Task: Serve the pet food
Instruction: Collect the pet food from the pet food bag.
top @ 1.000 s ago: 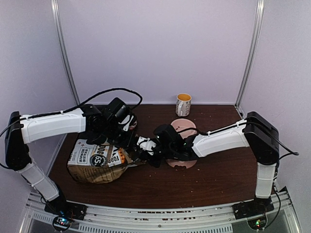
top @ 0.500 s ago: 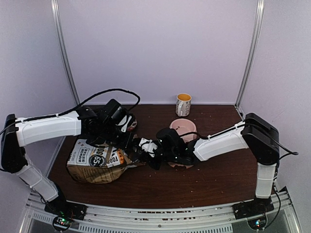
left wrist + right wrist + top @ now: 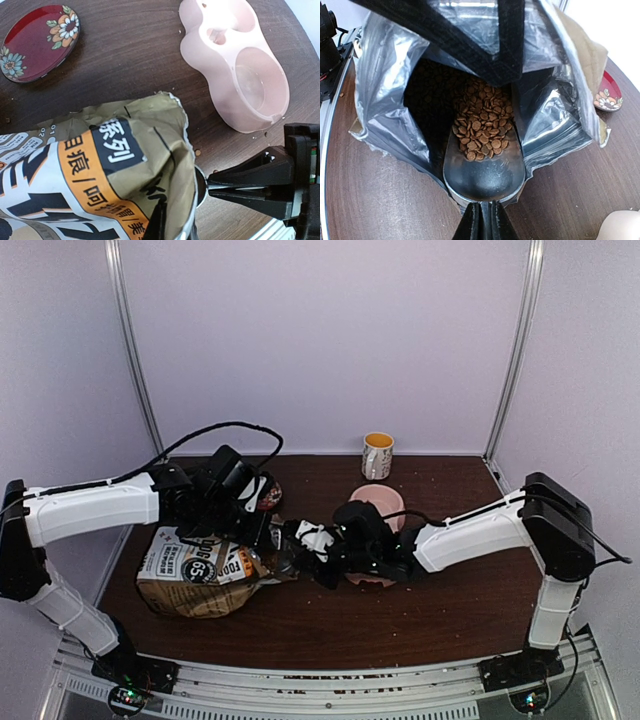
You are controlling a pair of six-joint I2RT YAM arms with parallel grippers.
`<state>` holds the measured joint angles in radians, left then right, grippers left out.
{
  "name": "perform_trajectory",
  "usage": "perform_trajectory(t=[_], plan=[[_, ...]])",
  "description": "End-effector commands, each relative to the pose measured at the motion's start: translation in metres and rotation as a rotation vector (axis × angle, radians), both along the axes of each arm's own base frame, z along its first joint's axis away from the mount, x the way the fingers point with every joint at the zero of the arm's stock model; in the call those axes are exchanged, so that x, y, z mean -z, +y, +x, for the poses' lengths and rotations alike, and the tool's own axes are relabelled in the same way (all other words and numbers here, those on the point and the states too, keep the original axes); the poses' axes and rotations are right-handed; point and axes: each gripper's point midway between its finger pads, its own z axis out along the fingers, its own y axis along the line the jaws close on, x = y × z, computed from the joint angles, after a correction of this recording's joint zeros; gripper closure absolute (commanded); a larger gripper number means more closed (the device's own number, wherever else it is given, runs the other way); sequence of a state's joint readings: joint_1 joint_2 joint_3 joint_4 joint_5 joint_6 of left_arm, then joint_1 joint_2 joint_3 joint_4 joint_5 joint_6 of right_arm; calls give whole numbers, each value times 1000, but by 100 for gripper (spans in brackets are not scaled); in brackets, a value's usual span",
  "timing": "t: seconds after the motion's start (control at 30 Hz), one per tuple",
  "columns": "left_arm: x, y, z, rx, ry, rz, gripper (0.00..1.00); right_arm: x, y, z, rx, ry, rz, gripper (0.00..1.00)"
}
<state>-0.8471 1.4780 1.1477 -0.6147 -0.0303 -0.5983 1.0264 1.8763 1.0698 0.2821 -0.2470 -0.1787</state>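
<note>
The tan paper bag [image 3: 200,575] with its orange band lies on its side at the table's left, mouth facing right. My left gripper [image 3: 167,227] is shut on the upper edge of the bag's mouth [image 3: 175,145], holding it up. My right gripper [image 3: 481,222] is shut on the handle of a metal scoop [image 3: 485,172], whose bowl sits inside the foil-lined mouth. Brown round pellets of pet food [image 3: 482,125] lie on the scoop's front half and deeper in the bag. From above, the right gripper [image 3: 312,552] meets the bag at mid-table.
A pink double bowl [image 3: 235,65] lies just right of the bag's mouth, partly under the right arm [image 3: 470,530]. A red flowered saucer [image 3: 40,42] sits behind the bag. A yellow mug [image 3: 377,454] stands at the back. Stray pellets dot the wood.
The left gripper has barely moved and the right arm's elbow has drifted right. Both grippers stay shut, at the bag's mouth.
</note>
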Motion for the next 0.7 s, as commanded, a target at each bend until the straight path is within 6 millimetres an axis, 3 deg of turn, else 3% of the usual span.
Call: perform_trajectory(t=[0.0, 0.33, 0.67], plan=[[-17, 3, -1, -12, -54, -32, 100, -43, -4, 16, 65, -75, 79, 100], [-26, 0, 4, 14, -98, -36, 100, -67, -16, 23, 111, -128, 107, 100], [-36, 0, 11, 4, -133, -27, 100, -69, -28, 26, 141, -152, 103, 100]])
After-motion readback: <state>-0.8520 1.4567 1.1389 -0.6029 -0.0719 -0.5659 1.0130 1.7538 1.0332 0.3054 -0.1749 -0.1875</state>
